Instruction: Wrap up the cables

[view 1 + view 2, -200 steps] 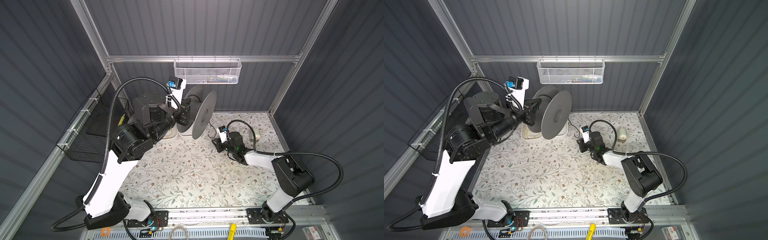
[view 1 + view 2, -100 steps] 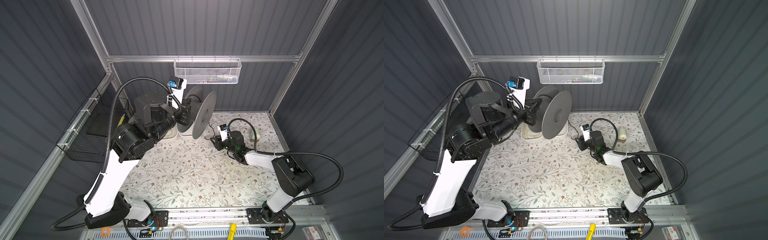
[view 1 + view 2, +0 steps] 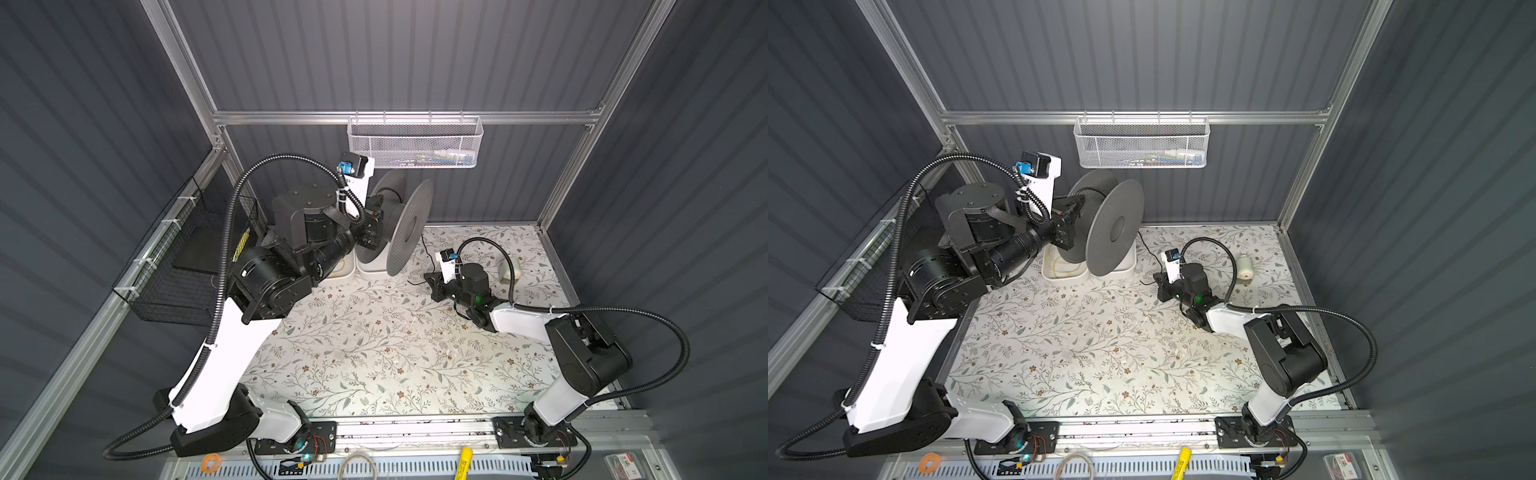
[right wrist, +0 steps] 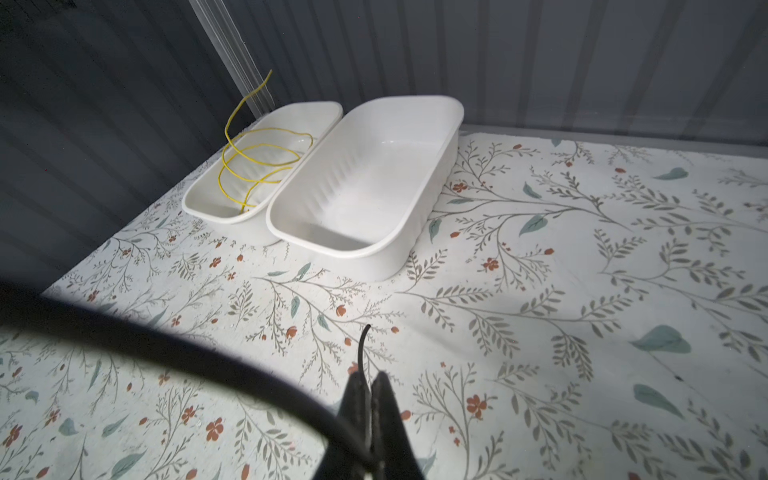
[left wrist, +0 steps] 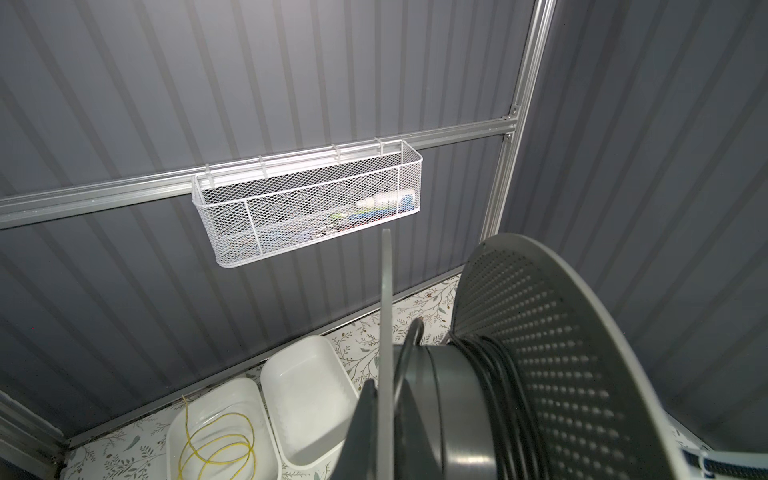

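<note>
The thin black cable (image 5: 500, 399) is wound in several turns on the hub of a grey spool (image 3: 409, 226) (image 3: 1115, 226) held up at the back. My left gripper (image 3: 371, 224) (image 5: 384, 392) is shut on the spool's near flange, whose thin edge stands between the fingers (image 5: 359, 424). From the spool a loose length of cable (image 3: 424, 249) hangs down to my right gripper (image 3: 430, 286) (image 3: 1160, 286), low over the floral mat. In the right wrist view that gripper (image 4: 370, 384) is shut on the cable, and the short free end (image 4: 362, 343) sticks out past the tips.
Two white tubs (image 4: 451, 137) stand side by side under the spool; one (image 4: 195, 208) holds a yellow wire coil (image 4: 257, 162). A white mesh basket (image 3: 415, 141) hangs on the back wall, a black wire basket (image 3: 174, 266) on the left wall. A small white roll (image 3: 510, 268) lies at the back right.
The right gripper's jaws have closed on the cable near its free end. The left arm still holds the spool in about the same place.
</note>
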Tool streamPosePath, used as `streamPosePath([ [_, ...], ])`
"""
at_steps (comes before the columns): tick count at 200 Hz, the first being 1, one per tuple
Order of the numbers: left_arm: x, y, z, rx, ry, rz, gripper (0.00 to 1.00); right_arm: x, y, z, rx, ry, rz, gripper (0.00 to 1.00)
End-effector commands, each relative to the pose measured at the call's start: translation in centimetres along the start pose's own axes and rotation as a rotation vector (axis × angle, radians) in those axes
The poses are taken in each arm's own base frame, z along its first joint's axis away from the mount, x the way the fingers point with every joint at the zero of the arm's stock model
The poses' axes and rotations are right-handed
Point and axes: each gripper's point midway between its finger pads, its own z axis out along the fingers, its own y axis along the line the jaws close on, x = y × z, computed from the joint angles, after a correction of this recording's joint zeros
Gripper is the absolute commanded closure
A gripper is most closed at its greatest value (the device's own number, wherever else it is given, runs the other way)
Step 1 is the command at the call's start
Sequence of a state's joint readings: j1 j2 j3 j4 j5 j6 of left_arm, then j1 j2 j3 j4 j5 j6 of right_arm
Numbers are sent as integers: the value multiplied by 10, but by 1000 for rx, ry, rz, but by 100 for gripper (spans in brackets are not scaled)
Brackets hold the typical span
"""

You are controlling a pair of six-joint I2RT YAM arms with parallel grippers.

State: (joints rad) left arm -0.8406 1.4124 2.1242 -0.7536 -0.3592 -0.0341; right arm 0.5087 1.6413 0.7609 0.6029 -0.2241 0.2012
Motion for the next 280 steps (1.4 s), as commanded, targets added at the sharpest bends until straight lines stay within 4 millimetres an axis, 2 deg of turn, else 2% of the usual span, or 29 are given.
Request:
streamPosePath([
  [1,-52,19,0,-105,-201,-91,100,30,18,-10,-9,73,50,100],
  [19,-59,29,14,-191,-245,-105,100,46,37,-22,-15,107,30,100],
  [40,-56,42,35,-314,-278,-102,100,55,62,-38,-29,144,-21,100],
  [60,-43,55,53,-395,-309,-119,100,60,86,-54,-51,171,-71,100],
  [84,-18,65,82,-488,-268,-76,100,56,117,-80,-86,182,-134,100],
  [108,12,75,107,-561,-204,-3,100,41,138,-108,-100,176,-209,100],
  [111,16,77,110,-563,-195,1,100,30,142,-116,-108,148,-215,100],
  [127,41,83,126,-575,-126,25,100,9,150,-136,-109,118,-261,100],
  [147,71,84,141,-576,-41,82,100,-21,153,-156,-88,76,-318,100],
  [163,96,81,147,-560,34,130,100,-45,146,-165,-20,51,-378,100],
  [188,135,76,145,-506,155,199,100,-81,134,-171,85,2,-463,100],
  [225,189,69,122,-405,350,306,100,-124,110,-171,217,-28,-518,100],
  [243,214,63,108,-353,456,367,100,-144,107,-165,228,-54,-527,100],
  [253,223,59,100,-342,488,401,100,-155,104,-164,241,-67,-536,100],
  [258,227,56,95,-327,503,416,100,-155,101,-154,259,-47,-553,100],
  [280,245,47,76,-245,562,431,100,-171,92,-144,269,-61,-557,100],
])
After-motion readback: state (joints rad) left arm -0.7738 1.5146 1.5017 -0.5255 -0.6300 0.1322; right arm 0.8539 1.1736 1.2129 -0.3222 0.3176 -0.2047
